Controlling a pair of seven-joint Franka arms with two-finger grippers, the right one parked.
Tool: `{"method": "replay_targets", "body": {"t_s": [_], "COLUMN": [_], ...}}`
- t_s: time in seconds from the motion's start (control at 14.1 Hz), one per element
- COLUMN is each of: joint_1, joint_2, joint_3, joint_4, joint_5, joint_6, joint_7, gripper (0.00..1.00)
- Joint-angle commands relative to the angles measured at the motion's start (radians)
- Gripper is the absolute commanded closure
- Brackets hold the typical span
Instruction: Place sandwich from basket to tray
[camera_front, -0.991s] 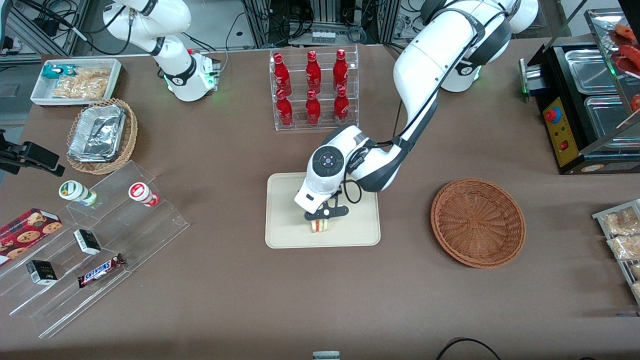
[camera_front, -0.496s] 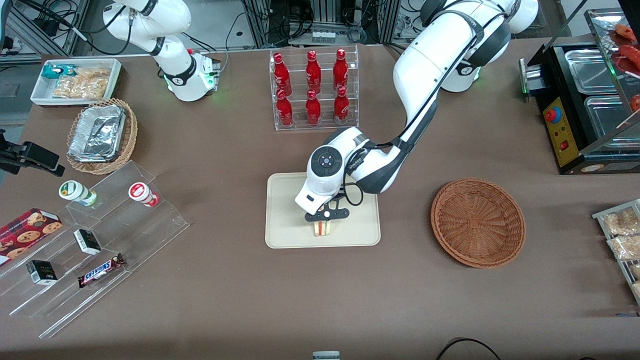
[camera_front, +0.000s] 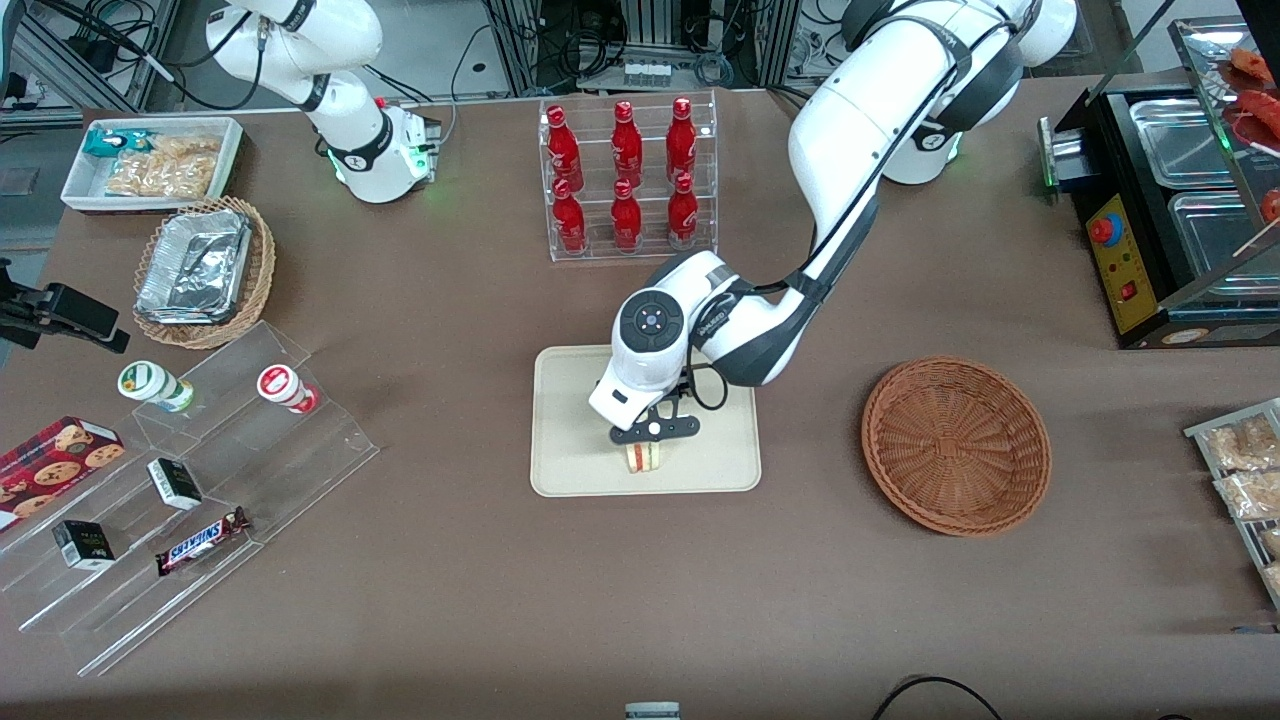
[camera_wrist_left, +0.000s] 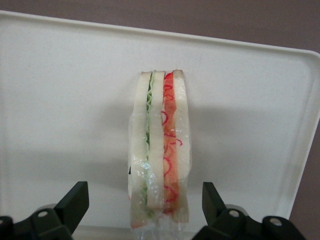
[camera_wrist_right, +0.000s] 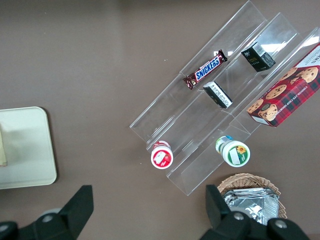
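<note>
My gripper (camera_wrist_left: 145, 212) hangs above the sandwich (camera_wrist_left: 160, 165) standing on the tray (camera_wrist_left: 60, 100), jaws wide apart, holding nothing.

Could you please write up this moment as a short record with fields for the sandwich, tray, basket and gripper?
sandwich: standing on edge on the tray, wrapped in clear film, red and green filling showing
tray: cream, holds only the sandwich
basket: nothing in it, toward the working arm's end of the table
gripper: just above the sandwich, fingers open, one on each side, not touching it
task state: sandwich is on the tray
</note>
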Motion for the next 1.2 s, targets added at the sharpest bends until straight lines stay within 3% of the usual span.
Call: {"method": "replay_targets", "body": {"t_s": [0.0,0.57,0.99,1.13], "joint_1": [-0.010,0.093,0.240,0.301], "joint_2": [-0.091,-0.315,-0.471,-0.508], "joint_3": [0.004,0.010,0.007,0.007], "joint_4": [0.007,-0.052,-0.255,-0.304], "joint_5": [0.015,0.012,0.004,-0.042], "joint_6": [-0.106,-0.386,-0.397,-0.395], "joint_7": [-0.024,-0.012,0.103,0.170], "gripper": [0.00,0.00,0.00,0.00]}}
